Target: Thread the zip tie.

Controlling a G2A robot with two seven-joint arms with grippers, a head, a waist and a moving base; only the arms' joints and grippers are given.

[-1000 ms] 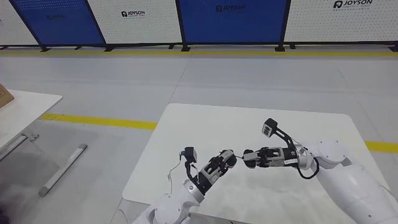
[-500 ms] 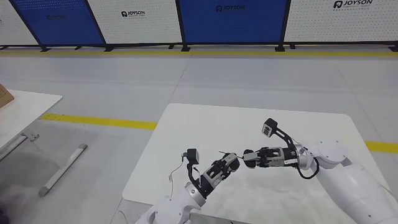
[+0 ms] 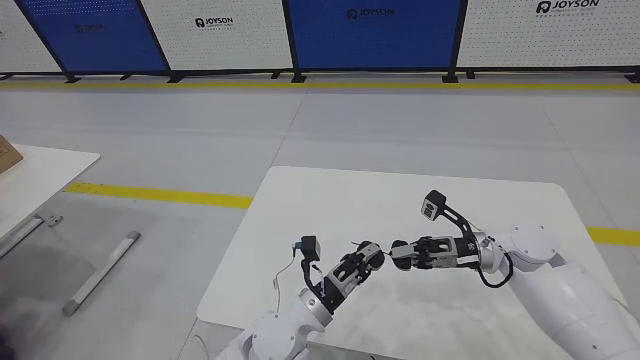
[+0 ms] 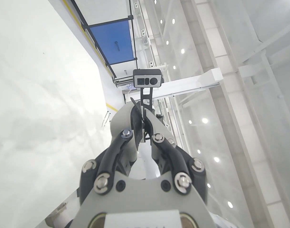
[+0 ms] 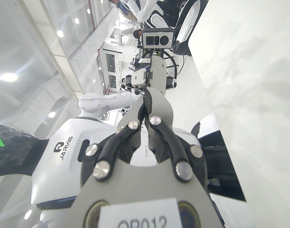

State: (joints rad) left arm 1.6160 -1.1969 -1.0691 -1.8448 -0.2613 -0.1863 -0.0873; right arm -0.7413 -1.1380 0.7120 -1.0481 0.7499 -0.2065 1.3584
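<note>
Over the white table [image 3: 330, 210] my two grippers face each other tip to tip. The left gripper [image 3: 371, 252] comes in from the near left edge and the right gripper [image 3: 399, 253] from the right. A thin dark zip tie [image 3: 385, 250] spans the small gap between them, one end pinched in the right gripper, the left holding it partway along with the other end sticking out. In the left wrist view my left gripper [image 4: 137, 115] is shut, dark pads pressed together, with the other arm's camera just beyond. The right gripper [image 5: 145, 103] is also shut in its own view. The tie shows as a thin dark strip at the left gripper's fingertips in the left wrist view.
The white table's far half and right side are bare. Its near left edge [image 3: 225, 300] lies close under the left arm. A second white table [image 3: 40, 175] stands off to the left across the floor. Blue and white panels [image 3: 370, 10] line the back.
The left gripper hardly moved, only closed a little further. The right arm has stayed still. Both are now shut.
</note>
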